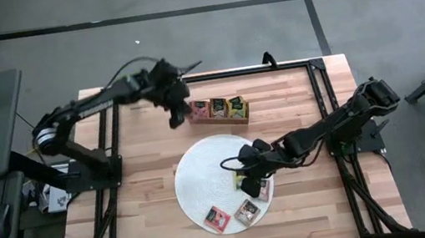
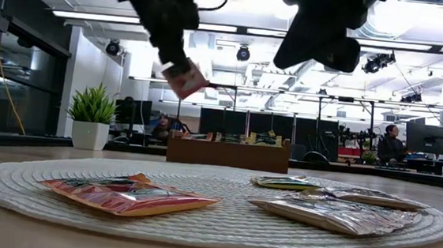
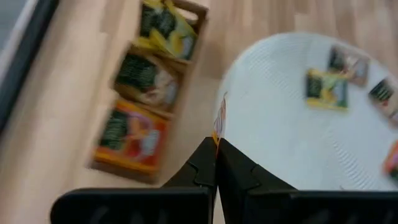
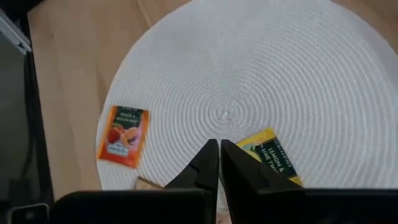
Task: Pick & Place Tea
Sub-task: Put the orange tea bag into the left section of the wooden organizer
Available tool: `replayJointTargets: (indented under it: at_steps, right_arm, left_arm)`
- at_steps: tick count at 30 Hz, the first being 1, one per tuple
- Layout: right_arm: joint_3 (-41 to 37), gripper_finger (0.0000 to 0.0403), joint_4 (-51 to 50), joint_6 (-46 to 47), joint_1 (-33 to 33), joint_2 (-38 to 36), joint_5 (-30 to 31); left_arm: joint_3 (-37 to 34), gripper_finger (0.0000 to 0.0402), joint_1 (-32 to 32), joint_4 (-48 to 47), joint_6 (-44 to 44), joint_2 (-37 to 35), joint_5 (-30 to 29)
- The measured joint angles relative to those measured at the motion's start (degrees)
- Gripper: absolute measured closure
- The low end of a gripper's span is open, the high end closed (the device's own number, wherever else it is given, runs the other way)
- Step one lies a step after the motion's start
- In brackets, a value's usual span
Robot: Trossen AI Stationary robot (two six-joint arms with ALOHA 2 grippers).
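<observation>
My left gripper (image 1: 175, 113) hangs above the table just left of the wooden tray (image 1: 218, 110), shut on a red-and-pink tea packet (image 2: 184, 78). That packet shows edge-on in the left wrist view (image 3: 219, 120). The tray's three compartments hold packets (image 3: 144, 79). My right gripper (image 1: 247, 178) is shut over the round white mat (image 1: 203, 171), with nothing between its fingers (image 4: 210, 155). Several packets lie flat on the mat: an orange one (image 4: 122, 137), a yellow one (image 4: 273, 158) beside my right fingertips, and silvery ones (image 2: 333, 214). My left gripper pinches the red-and-pink packet between its two fingers by one edge (image 3: 217, 138). The fingers slant downward. The rest of the packet sticks out past the fingertips. It is lifted clear of the table and tilted (image 2: 185, 80).
A black frame (image 1: 319, 95) runs along the table's sides and far edge. Bare wood lies between the mat and the tray (image 1: 148, 137). A potted plant (image 2: 91, 118) and desks stand in the room beyond.
</observation>
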Motion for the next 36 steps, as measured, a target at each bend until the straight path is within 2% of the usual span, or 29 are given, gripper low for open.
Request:
replayJointTargets:
  at_steps: [7, 11, 14, 26, 36]
  right_arm:
    - [0.0, 0.0391, -0.5, 2.89, -0.06, 0.0, 0.33]
    - [0.0, 0.0397, -0.56, 3.13, -0.06, 0.0, 0.57]
    - [0.0, 0.04, -0.92, 3.79, -0.06, 0.0, 0.6]
    - [0.11, 0.0395, -4.44, 5.1, -0.04, 0.0, 0.31]
    - [0.11, 0.0391, -4.52, 3.05, -0.04, 0.0, 0.38]
  left_arm:
    - [18.97, 0.0401, 4.98, -17.34, 16.87, 11.73, -1.86]
    - [27.2, 0.0401, 4.83, -24.45, 21.47, 18.23, -5.5]
    - [31.41, 0.0401, 3.63, -25.18, 23.11, 21.76, -7.42]
    - [33.08, 0.0401, 0.17, -26.84, 23.78, 30.05, -15.61]
    - [33.51, 0.0401, -0.76, -26.84, 21.57, 33.76, -16.84]
